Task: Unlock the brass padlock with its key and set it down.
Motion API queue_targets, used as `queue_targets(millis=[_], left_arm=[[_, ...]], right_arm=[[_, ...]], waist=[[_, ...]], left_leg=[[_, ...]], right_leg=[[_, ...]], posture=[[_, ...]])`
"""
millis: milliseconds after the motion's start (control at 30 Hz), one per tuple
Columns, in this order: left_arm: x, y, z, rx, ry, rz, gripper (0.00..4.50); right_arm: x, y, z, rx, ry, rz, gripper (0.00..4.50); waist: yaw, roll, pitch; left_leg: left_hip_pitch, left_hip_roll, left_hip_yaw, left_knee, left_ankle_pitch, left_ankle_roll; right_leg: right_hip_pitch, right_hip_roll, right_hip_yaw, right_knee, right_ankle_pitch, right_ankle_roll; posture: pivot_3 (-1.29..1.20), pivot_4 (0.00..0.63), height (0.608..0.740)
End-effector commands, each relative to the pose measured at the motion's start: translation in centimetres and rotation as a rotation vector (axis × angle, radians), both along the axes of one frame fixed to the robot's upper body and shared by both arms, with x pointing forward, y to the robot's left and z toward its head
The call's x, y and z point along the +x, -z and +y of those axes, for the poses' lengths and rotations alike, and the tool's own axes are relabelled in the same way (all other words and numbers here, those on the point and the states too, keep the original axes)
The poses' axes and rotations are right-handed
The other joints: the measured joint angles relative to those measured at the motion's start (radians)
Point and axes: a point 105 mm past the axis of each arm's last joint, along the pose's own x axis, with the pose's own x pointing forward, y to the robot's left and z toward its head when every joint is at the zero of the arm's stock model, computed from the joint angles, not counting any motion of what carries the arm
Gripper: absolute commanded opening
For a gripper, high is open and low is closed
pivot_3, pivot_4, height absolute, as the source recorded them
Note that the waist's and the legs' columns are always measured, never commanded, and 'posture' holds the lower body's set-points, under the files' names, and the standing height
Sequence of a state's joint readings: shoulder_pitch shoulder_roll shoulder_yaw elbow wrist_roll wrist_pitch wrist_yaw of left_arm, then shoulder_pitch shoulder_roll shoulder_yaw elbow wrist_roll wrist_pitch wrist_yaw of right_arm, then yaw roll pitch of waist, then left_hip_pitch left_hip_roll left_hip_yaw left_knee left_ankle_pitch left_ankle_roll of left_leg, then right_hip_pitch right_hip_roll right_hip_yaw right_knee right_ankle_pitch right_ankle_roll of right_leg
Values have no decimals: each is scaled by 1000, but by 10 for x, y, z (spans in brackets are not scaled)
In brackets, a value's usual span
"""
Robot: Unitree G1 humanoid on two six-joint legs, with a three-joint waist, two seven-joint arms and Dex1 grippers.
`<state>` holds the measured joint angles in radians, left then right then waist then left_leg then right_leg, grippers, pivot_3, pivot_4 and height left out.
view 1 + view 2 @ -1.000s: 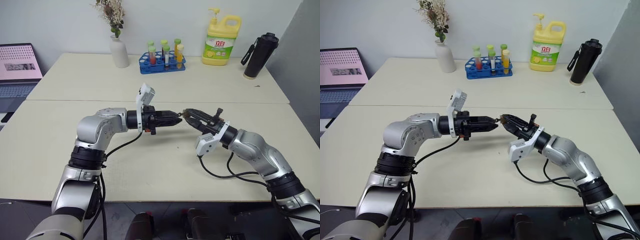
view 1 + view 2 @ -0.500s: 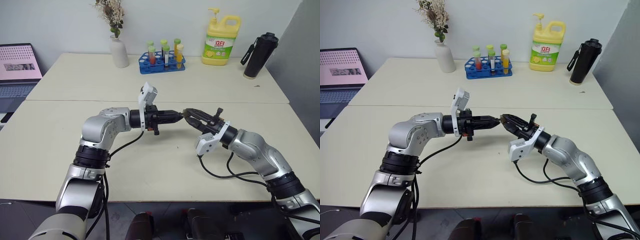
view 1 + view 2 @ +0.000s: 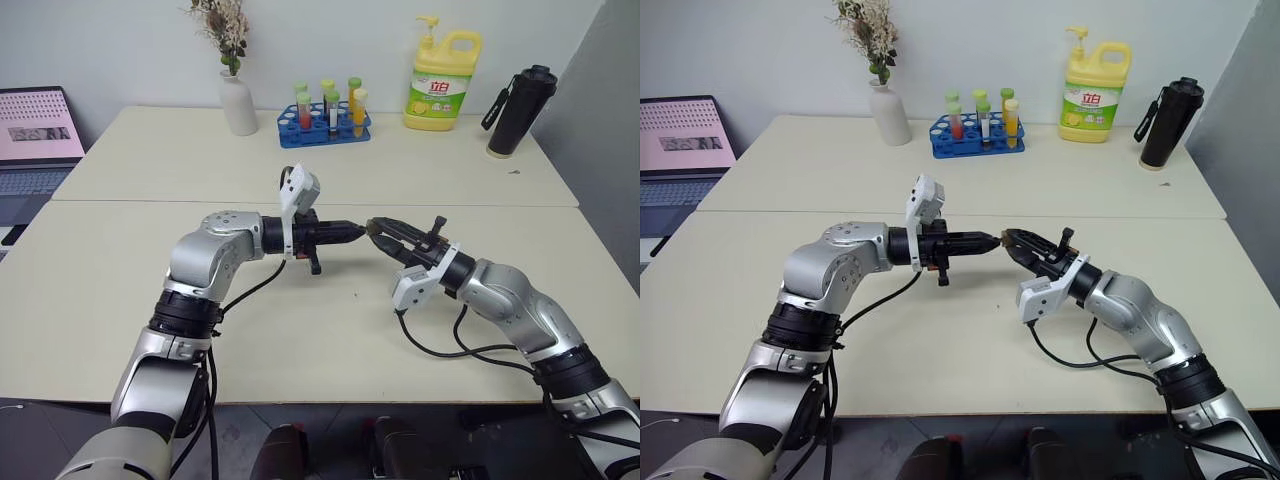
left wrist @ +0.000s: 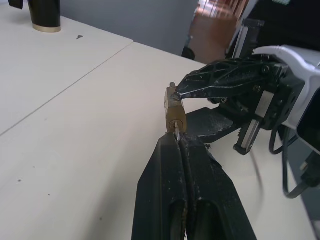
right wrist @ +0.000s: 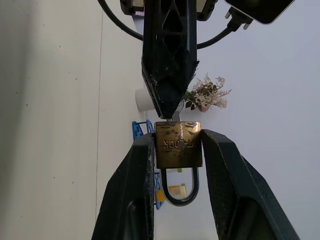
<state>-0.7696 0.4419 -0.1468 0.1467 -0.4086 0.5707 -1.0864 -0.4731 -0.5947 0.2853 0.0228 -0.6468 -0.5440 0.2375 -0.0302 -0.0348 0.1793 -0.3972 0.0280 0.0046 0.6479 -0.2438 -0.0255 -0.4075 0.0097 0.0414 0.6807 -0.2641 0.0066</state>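
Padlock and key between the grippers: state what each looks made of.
Brass padlock: the body looks like brass, golden-yellow, dull and scuffed, with stamped lettering; the shackle looks like steel, silvery and smooth. Key: a thin silvery sliver between lock and left gripper, probably metal, too small to tell further.

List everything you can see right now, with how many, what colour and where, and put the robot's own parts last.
brass padlock: one, golden, clamped in right gripper above table
key: one, silvery, in padlock's keyhole, pinched by left gripper
table: one, cream
vase: one, white, dried flowers, back left
test tube rack: one, blue, coloured tubes, back centre
detergent bottle: one, yellow, back right
flask: one, black, far right
laptop: one, pink screen, left edge
left gripper: black, shut on key
right gripper: black, shut on padlock
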Motion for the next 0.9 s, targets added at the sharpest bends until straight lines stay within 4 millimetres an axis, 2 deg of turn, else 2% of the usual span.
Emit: queue_targets(millis=[33,133,400,633,833,900], left_arm=[[-9,-3,-5,90,57,-226,0],[-12,0,-5,104,74,-269,0],[-4,-6,-7,117,25,-534,0],[-1,-6,-4,100,11,-531,0],[-4,-9,-6,24,13,-380,0],[-6,-9,-5,2,15,-285,379]], right_arm=[[-3,-15,0,62,-12,-26,991],[-4,-15,0,62,-13,-26,991],[-5,-13,2,66,-16,-19,991],[-5,-14,2,67,-18,-20,991],[-5,-14,2,66,-20,-20,991],[-5,-13,3,64,-21,-20,991]], waist=[[0,0,0],[0,0,0],[1,0,0],[1,0,0],[1,0,0],[0,0,0]], left_leg=[[0,0,0,0,0,0],[0,0,0,0,0,0],[0,0,0,1,0,0],[0,0,0,0,0,0],[0,0,0,0,0,0],[0,0,0,0,0,0]], right_leg=[[0,0,0,0,0,0],[0,0,0,0,0,0],[0,0,0,0,0,0],[0,0,0,0,0,0],[0,0,0,0,0,0],[0,1,0,0,0,0]], posture=[[0,150,740],[0,150,740],[0,150,740],[0,150,740],[0,150,740],[0,150,740]])
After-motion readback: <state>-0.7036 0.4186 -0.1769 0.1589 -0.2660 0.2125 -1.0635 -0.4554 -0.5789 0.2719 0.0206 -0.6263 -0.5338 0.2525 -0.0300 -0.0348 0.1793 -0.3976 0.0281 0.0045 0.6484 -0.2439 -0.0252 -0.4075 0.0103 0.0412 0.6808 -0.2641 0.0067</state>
